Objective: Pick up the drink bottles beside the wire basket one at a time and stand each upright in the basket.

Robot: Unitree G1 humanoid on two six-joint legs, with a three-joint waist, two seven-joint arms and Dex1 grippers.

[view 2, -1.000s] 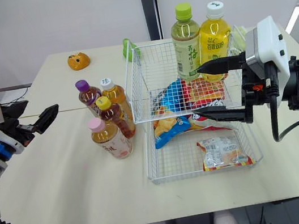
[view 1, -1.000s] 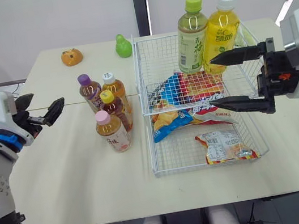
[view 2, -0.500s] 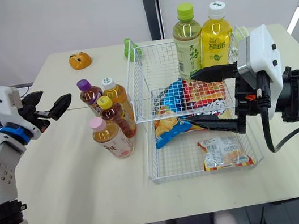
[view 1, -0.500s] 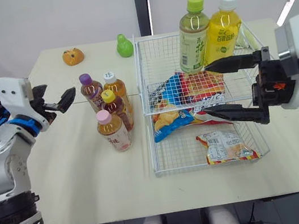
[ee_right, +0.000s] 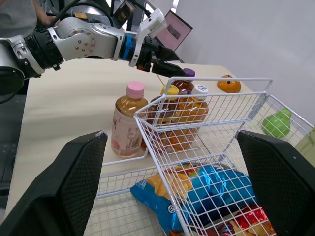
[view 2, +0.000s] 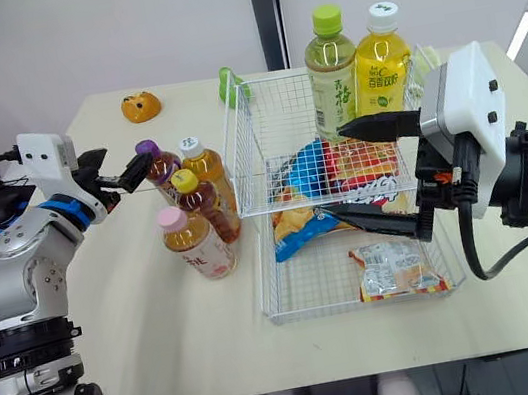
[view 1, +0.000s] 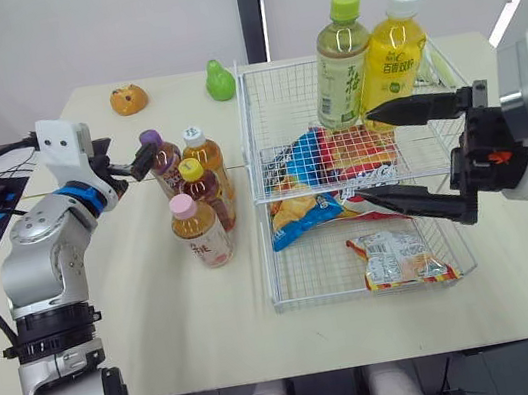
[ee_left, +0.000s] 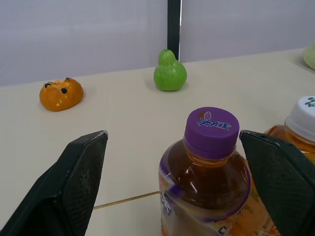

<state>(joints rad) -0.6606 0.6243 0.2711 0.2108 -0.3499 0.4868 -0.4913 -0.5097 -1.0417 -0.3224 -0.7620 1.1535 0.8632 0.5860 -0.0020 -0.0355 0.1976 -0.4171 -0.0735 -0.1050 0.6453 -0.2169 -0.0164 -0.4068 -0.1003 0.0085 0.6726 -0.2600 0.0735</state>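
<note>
So the left gripper has swung in from out at the table's left edge over the last second. It's now right at the purple-capped bottle, fingers spread wide just short of the neck and not touching it yet. I'd read that as lining up the grab, so this bottle looks like the next one to go in. It's standing upright with the white-capped, yellow-capped and pink-capped ones, huddled just left of the wire basket. The right gripper has barely budged, hanging over the basket with its fingers apart and empty. Two bottles already stand in the far end (one green-capped, one yellow). Material-wise, the bottles are clear smooth plastic full of amber tea, with round screw caps and glossy wrap labels, so probably a bit slippery. The basket is thin white wire grid, with crinkly snack bags lying in the bottom.
</note>
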